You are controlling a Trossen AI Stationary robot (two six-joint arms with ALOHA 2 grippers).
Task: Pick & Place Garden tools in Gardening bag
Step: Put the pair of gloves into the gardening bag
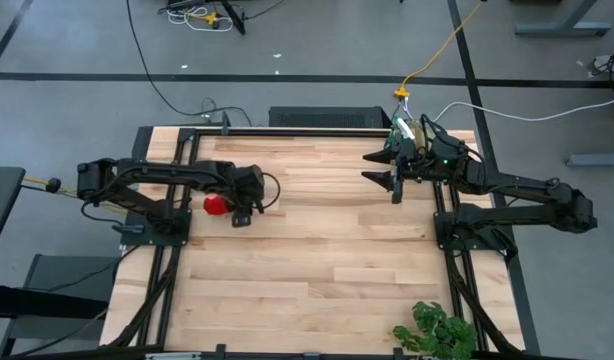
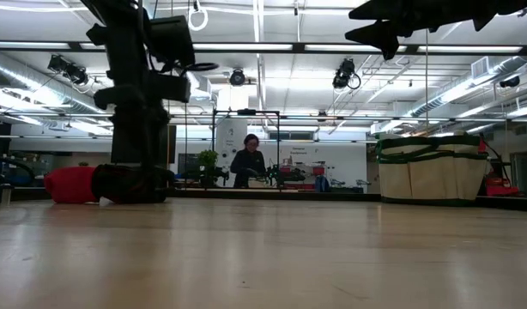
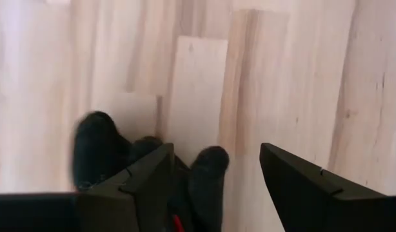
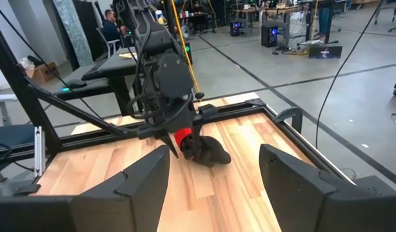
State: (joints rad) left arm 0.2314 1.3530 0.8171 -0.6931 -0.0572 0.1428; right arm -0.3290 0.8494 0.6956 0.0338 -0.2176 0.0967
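Wooden table (image 1: 317,260) bounded by a dark frame on all sides; broad bare planks across the centre and near half, free of obstacles. Leafy green plant (image 1: 437,330) at the near right corner, well apart from both arms.

Left gripper (image 1: 242,212) low at the left side of the table, directly over the red-and-black glove (image 1: 218,205). Fingers spread wide, one finger (image 3: 143,187) against the glove's dark fingertips (image 3: 207,174), the other finger over bare wood; glove lying on the table, not pinched or lifted. In the low view, glove (image 2: 92,184) flat on the surface under the left arm.

Right gripper (image 1: 395,180) raised above the far right part of the table, fingers spread wide, nothing between them.

Gardening bag (image 2: 431,169) upright at the far right edge of the table, largely hidden under the right arm in the high view.

Person (image 2: 248,163) seated in the room beyond the table.
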